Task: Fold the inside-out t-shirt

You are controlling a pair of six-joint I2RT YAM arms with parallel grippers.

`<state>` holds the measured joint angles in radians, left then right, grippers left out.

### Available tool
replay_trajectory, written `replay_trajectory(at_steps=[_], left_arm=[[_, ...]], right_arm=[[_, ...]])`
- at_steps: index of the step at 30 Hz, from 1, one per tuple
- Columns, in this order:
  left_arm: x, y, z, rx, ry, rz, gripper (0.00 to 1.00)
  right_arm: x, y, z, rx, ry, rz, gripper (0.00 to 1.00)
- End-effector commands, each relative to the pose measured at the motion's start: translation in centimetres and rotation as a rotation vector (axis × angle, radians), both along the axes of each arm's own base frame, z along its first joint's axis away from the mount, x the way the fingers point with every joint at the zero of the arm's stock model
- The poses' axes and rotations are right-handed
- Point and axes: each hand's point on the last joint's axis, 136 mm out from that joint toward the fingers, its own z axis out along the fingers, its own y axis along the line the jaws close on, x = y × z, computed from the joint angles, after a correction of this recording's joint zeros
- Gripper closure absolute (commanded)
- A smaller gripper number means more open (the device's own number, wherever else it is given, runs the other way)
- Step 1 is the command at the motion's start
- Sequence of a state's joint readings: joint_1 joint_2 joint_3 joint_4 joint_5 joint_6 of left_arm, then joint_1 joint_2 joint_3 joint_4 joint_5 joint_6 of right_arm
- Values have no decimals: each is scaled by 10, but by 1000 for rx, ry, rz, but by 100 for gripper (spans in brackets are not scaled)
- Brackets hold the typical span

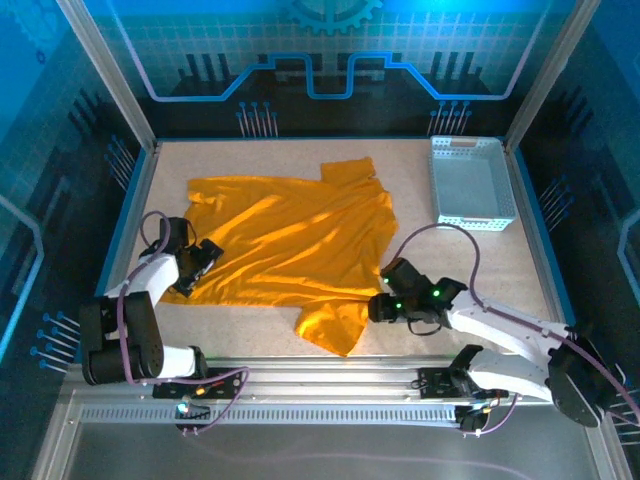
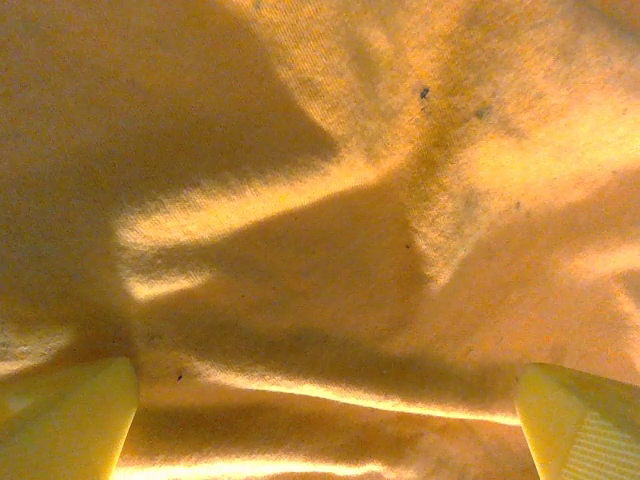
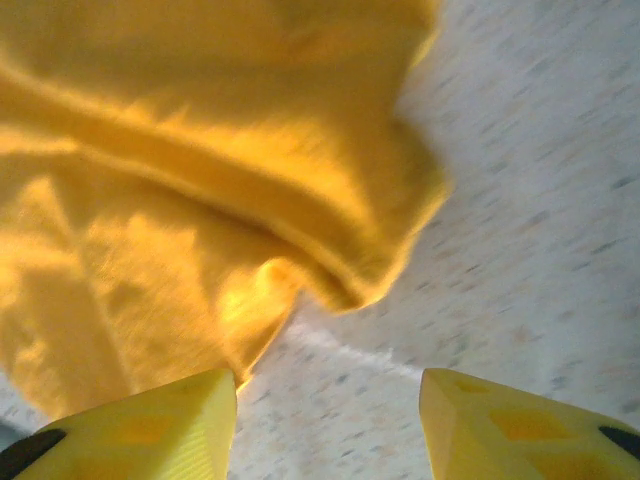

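The inside-out t-shirt (image 1: 290, 240) lies spread and wrinkled across the middle of the table, orange-yellow, with a flap hanging toward the near edge. My left gripper (image 1: 203, 265) sits at the shirt's lower left edge. In the left wrist view it is open (image 2: 325, 385), its yellow fingertips (image 2: 70, 415) wide apart over rumpled cloth (image 2: 330, 200), gripping nothing. My right gripper (image 1: 383, 290) is at the shirt's lower right edge. In the right wrist view it stands open (image 3: 328, 390) with bare table between the fingers, and a folded hem of the shirt (image 3: 250, 190) lies just ahead of it.
A pale perforated basket (image 1: 470, 180) stands at the back right of the table. Speckled tabletop (image 1: 470, 270) shows to the right of the shirt and along the near edge. Frame posts rise at the table's sides.
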<state>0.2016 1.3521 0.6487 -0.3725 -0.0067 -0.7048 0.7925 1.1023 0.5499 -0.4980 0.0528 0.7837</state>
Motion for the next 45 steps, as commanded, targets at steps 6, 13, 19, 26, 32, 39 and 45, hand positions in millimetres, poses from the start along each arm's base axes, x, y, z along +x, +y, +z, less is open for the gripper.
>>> replay_trajectory(at_steps=[6,13,19,26,32,39,45], left_arm=[[-10,-4,-5,39,40,-34,3],[-14,-10,-12,45,52,-49,3],[-16,-14,-12,51,56,-56,3],[-27,-32,-11,61,60,-98,3],[-27,-80,1,41,34,-202,2],[-28,-50,40,146,-7,-128,1],[-49,14,50,183,-2,69,1]], right_arm=[[-15,39,-21,-37,47,-15,46],[-24,52,-35,-105,87,-7,51],[-24,51,-45,-173,106,-9,64],[-22,-24,-54,-408,134,-122,72],[-3,-68,-51,-272,145,-238,72],[24,-79,-13,-247,61,-301,70],[-6,-44,-5,-180,69,-194,56]])
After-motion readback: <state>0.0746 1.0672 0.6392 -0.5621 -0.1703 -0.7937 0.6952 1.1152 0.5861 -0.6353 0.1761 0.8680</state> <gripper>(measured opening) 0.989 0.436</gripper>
